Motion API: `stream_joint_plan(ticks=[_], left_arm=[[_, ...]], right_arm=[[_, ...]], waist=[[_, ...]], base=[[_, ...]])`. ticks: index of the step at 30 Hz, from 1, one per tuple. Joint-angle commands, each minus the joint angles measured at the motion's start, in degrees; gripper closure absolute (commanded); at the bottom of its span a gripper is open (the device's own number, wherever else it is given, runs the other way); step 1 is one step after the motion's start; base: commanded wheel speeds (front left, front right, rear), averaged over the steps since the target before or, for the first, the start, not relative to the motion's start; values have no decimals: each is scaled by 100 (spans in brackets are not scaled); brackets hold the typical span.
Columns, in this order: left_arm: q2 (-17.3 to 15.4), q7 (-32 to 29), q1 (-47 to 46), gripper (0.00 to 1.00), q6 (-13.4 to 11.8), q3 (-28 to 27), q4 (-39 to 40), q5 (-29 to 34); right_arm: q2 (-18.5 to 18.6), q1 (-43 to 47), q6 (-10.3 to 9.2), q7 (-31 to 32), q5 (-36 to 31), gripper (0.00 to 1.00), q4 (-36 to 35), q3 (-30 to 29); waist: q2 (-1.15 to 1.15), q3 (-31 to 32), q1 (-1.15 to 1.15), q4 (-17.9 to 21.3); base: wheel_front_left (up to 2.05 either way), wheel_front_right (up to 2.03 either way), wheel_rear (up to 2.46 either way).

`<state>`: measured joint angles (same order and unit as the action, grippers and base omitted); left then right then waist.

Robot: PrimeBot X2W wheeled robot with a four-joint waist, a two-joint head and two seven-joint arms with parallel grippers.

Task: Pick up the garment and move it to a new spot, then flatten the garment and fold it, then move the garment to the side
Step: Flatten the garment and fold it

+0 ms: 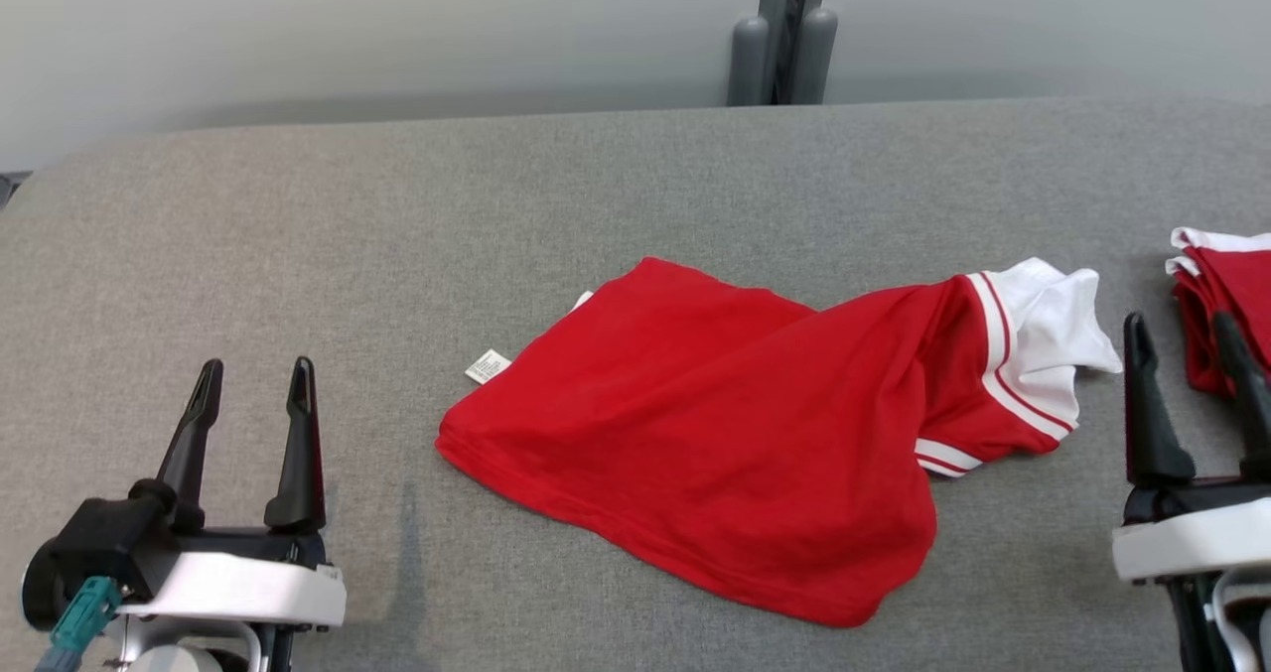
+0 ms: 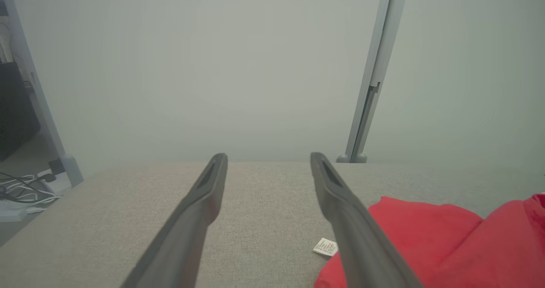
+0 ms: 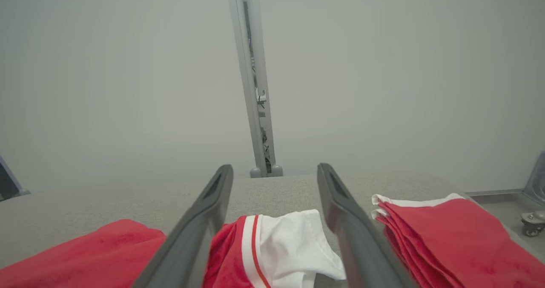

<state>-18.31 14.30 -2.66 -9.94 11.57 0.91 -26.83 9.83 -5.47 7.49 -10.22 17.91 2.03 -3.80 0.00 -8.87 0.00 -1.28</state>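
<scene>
Head view: a crumpled red garment lay on the worktop between the left tool and right tool, both spread wide, empty. Left wrist view: the garment looked soft, light. Right wrist view: its white sleeve seemed the likeliest hold.

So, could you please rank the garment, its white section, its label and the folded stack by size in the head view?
Largest: garment.
Then: white section and folded stack, roughly alike; the stack is partly out of frame.
Smallest: label.
</scene>
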Motion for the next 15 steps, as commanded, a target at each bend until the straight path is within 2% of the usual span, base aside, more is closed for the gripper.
stream_joint_plan(ticks=[1,8,15], left_arm=[[-36,-9,46,0,-30,-15,16,3],[-105,-122,207,0,-94,24,134,35],[-136,-183,215,0,-144,51,216,36]], right_arm=[[-48,117,1,84,-96,0,-119,-49],[-351,607,1,589,-507,0,-830,37],[-461,811,1,800,-555,0,-1102,110]], waist=[[0,69,0,21],[0,217,0,39],[0,258,0,43]], base=[[0,0,0],[0,0,0],[0,0,0]])
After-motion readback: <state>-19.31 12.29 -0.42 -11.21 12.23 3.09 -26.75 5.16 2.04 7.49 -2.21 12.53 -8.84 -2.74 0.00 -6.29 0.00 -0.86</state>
